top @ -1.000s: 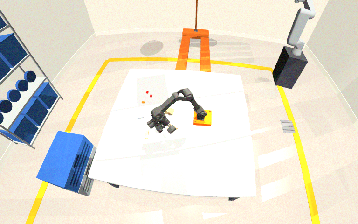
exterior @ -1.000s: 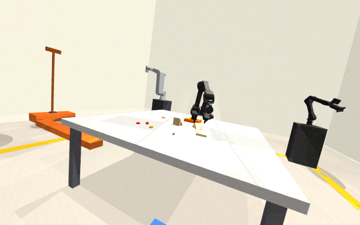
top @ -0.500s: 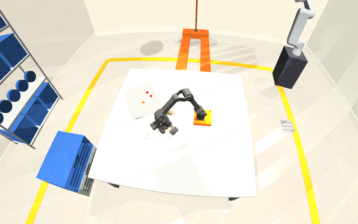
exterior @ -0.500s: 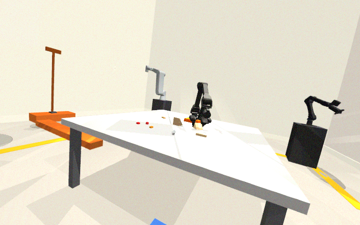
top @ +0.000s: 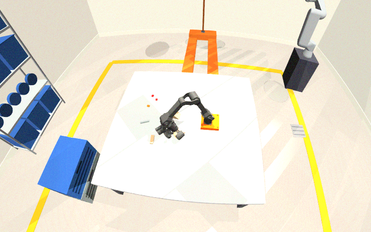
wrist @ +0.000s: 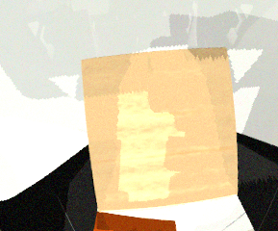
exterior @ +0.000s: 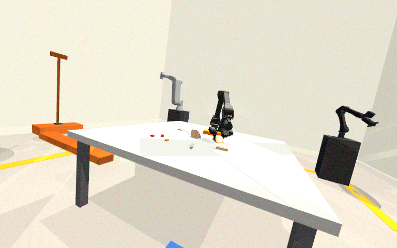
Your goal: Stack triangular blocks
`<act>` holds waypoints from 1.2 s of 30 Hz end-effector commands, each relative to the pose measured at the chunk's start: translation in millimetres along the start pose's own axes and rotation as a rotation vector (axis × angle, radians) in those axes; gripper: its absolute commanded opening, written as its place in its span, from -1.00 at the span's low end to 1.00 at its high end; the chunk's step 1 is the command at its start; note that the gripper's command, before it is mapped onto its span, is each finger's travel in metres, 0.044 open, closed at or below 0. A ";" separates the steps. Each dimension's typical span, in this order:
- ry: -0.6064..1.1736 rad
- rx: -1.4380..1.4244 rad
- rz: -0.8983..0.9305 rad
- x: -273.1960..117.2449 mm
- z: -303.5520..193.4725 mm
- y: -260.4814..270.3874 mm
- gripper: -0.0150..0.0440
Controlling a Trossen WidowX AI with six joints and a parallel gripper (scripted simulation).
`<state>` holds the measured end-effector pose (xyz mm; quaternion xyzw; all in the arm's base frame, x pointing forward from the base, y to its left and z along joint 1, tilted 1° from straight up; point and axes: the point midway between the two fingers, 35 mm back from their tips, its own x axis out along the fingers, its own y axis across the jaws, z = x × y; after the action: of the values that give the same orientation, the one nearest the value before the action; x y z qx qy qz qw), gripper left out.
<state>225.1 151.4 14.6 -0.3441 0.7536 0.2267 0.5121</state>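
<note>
Our tool grips one wooden wedge by its ends. We should lift straight up (gently), clearing the other wedge.

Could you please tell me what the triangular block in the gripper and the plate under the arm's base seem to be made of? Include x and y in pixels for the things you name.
The gripped triangular block (exterior: 218,140) (wrist: 201,130) looks like pale, matte, unpainted wood, judging by faint grain lines across its face. The base plate (top: 215,126) is flat, vivid orange, perhaps painted metal or plastic; its smooth colour leaves that open.
</note>
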 end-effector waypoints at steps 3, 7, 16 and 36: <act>-0.001 0.000 -0.001 -14.8 -3.8 -0.6 -0.32; -0.001 0.000 -0.001 -33.0 -9.5 -0.9 -0.49; -0.001 0.000 0.000 -73.1 -27.1 -0.5 -0.49; -0.108 0.151 -0.053 -88.1 -39.6 1.6 -0.49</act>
<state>221.5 150.4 106.5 -0.3247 0.7453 0.1914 0.5500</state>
